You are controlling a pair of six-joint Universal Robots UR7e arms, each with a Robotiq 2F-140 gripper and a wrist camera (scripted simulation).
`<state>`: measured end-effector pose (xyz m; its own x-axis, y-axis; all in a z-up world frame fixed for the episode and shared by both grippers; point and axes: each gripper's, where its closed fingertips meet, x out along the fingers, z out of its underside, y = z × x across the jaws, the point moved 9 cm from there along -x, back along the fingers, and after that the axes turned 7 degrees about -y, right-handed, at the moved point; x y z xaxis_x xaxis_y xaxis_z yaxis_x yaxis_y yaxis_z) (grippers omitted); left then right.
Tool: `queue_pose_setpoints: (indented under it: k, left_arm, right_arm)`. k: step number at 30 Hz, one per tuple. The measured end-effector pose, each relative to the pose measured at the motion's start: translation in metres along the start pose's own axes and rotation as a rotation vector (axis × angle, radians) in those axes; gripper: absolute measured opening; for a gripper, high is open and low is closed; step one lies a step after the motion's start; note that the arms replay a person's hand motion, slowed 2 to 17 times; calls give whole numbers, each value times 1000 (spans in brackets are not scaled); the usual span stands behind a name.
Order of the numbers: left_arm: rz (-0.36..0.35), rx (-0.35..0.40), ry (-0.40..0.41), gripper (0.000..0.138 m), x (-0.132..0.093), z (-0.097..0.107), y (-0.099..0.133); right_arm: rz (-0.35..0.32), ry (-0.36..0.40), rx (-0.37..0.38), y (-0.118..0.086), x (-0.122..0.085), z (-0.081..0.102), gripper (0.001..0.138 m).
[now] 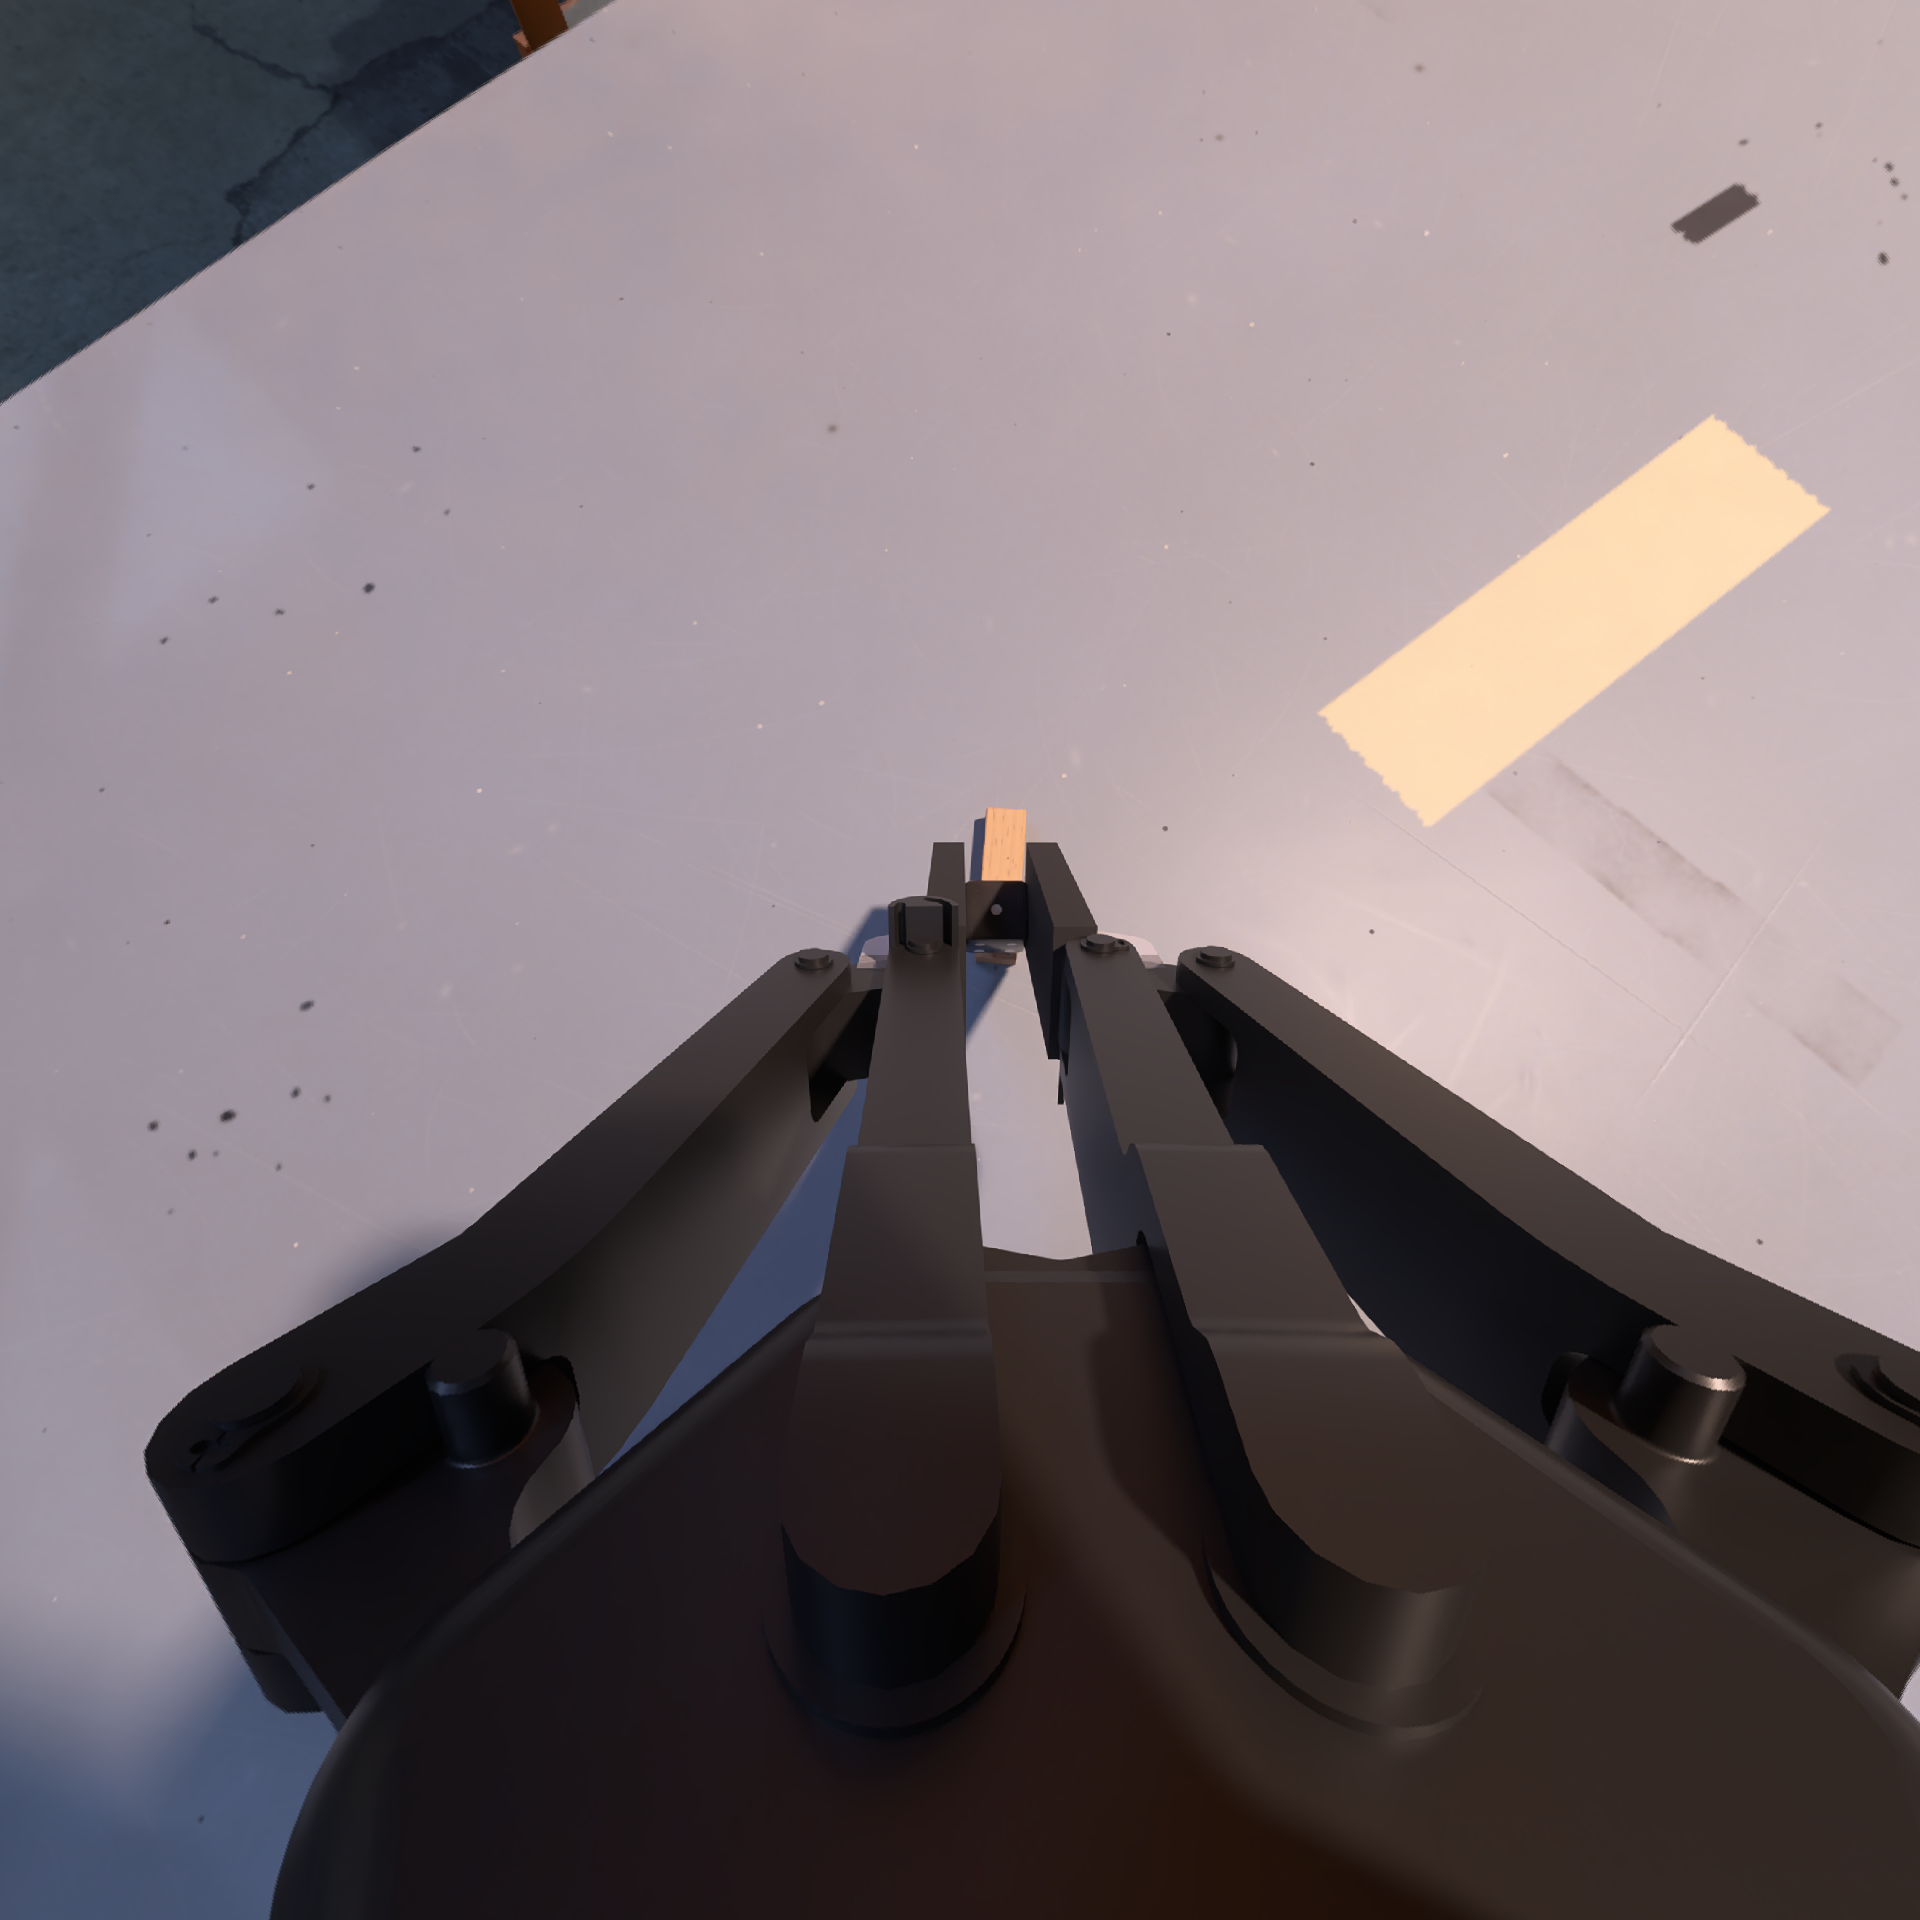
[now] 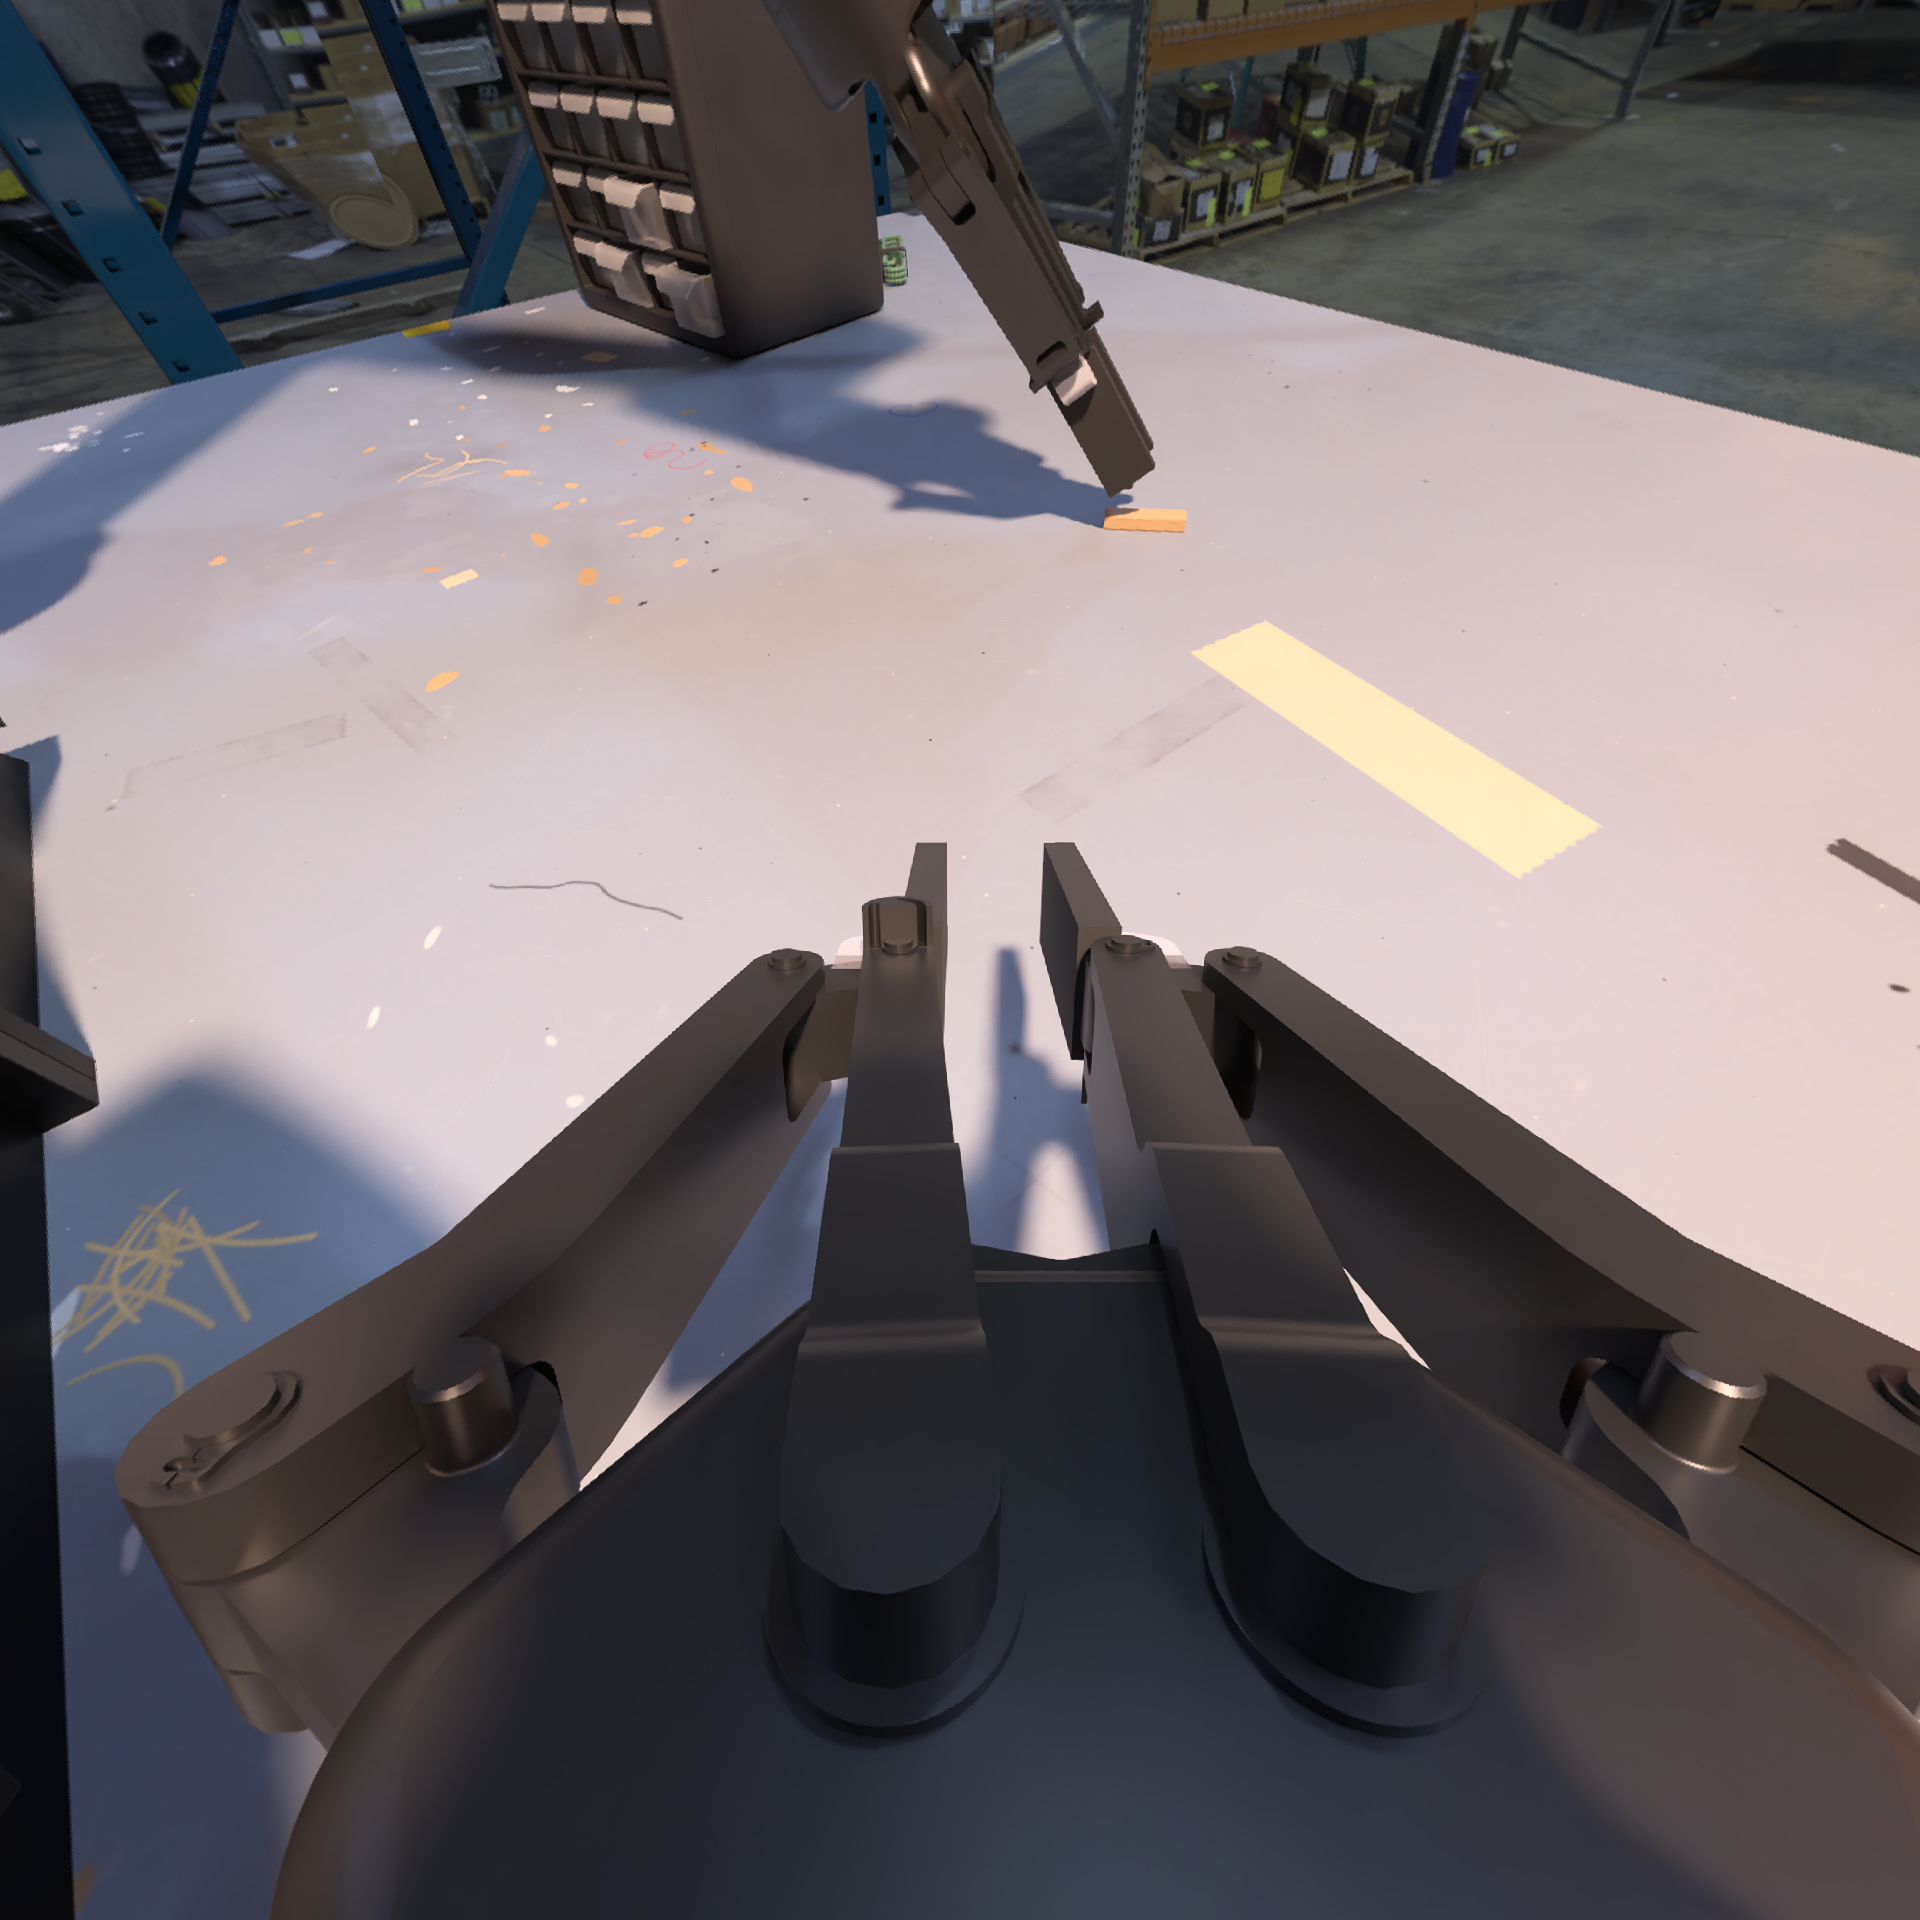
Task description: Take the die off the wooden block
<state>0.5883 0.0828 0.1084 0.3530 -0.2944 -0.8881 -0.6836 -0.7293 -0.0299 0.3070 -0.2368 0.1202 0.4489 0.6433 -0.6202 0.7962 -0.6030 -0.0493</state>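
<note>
The die (image 1: pixel 995 910) is small and dark with a white pip. It sits between the fingertips of my left gripper (image 1: pixel 1000 883), which is shut on it. The wooden block (image 1: pixel 1005 844), a thin pale slat, lies flat on the grey table (image 1: pixel 623 623) and reaches out beyond the fingertips. I cannot tell whether the die touches the block. In the right wrist view the left gripper (image 2: pixel 1122 473) points down at the left end of the block (image 2: pixel 1145 520), and the die is hidden there. My right gripper (image 2: pixel 994 862) hovers over the table, slightly open and empty.
A pale yellow tape strip (image 1: pixel 1569 623) lies right of the block and also shows in the right wrist view (image 2: pixel 1392 748). A dark parts-drawer cabinet (image 2: pixel 707 156) and a small green can (image 2: pixel 894 260) stand at the table's far side. A dark object (image 2: pixel 31 1039) is at the left.
</note>
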Motion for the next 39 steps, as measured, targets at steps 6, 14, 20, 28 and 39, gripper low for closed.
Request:
queue_pose_setpoints:
  k: [6,14,20,28,39]
  left_arm:
    - [-14,-36,34,16,-19,7,-1]
    - [-48,-90,83,16,-52,21,3]
    - [-48,-128,145,16,-84,33,13]
    - [-3,-168,252,16,-127,47,41]
    - [61,-192,345,16,-165,63,102]
  right_arm:
    - [8,9,-11,-3,-3,0,25]
    - [13,15,-17,-5,-6,2,25]
    - [15,22,-21,-5,-9,5,25]
    - [16,35,-24,-5,-12,11,25]
    - [13,58,-28,-1,-16,18,25]
